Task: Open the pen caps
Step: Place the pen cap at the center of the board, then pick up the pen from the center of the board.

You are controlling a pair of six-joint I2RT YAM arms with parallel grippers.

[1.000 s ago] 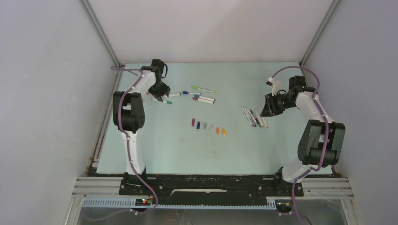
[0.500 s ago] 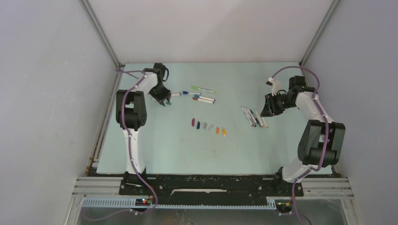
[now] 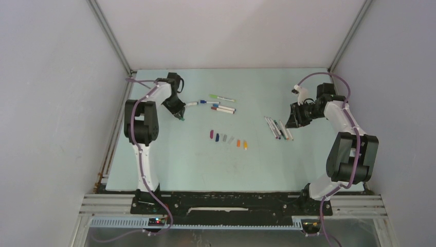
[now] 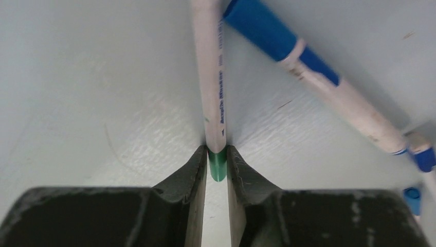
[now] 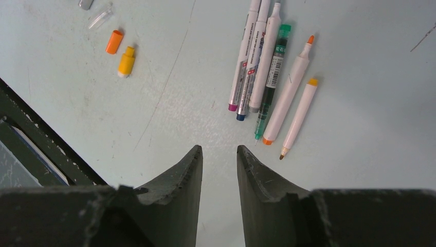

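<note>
- Overhead: high behind me, facing down over the whole table (image 3: 169,164).
- Left wrist: low, very near one pen (image 4: 212,77).
- Right wrist: higher; shares the pen row (image 5: 263,67) with overhead.

The left white-and-black jointed arm (image 3: 144,164) and the right white-and-black jointed arm (image 3: 342,116) are both wearing smooth white link shells, broken up by chunky black joint housings. A purple braided cable (image 3: 134,123) is running along the left one, and a second purple cable (image 3: 321,74) is arching over the right. Both are sitting on a long black base plate (image 3: 231,200). The left gripper (image 4: 216,152) is showing two matte black wedge-shaped fingers (image 4: 180,180), scuffed and speckled with pale dust. The right gripper (image 5: 219,149) is showing the same dark, scratched fingers (image 5: 177,180).
</note>
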